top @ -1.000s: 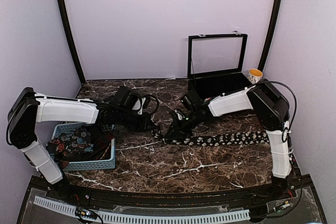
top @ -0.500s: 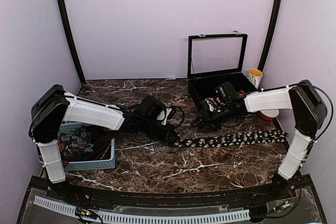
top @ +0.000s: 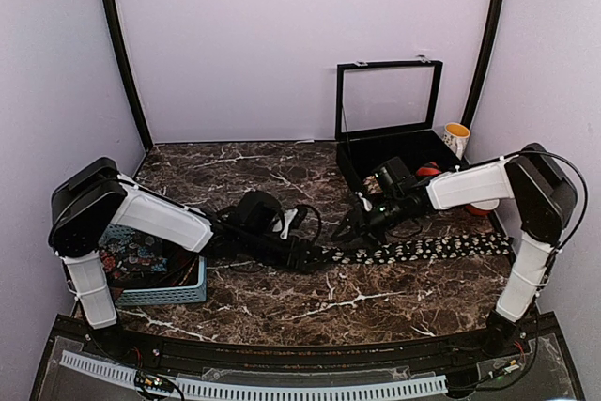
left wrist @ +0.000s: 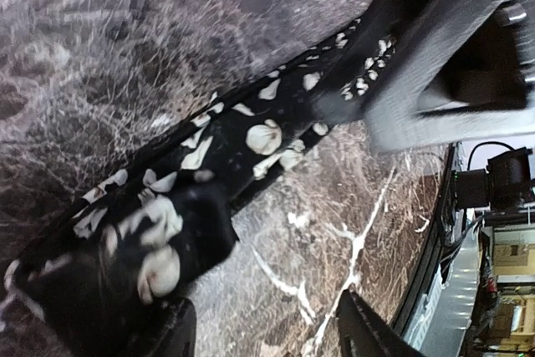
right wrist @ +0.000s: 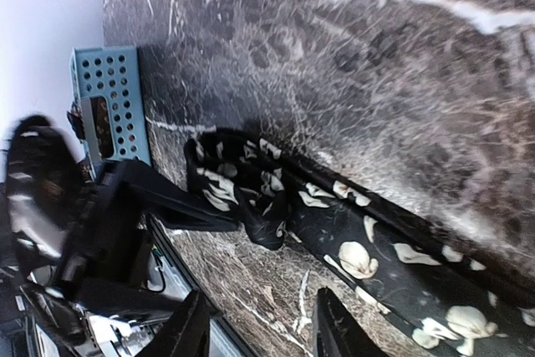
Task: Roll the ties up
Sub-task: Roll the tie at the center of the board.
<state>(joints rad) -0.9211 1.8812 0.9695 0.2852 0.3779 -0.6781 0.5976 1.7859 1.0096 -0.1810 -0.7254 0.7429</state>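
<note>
Plainly, we had the tie lying on the table from the centre out toward 3 o'clock, its folded end at the 9 o'clock side; our left pincer stood wide just beside that fold, gripping nothing; our right pincer hovered half-spread above the band, empty; we judged the unpinned fold could spring flat, or a closing finger could catch one layer only.
</note>
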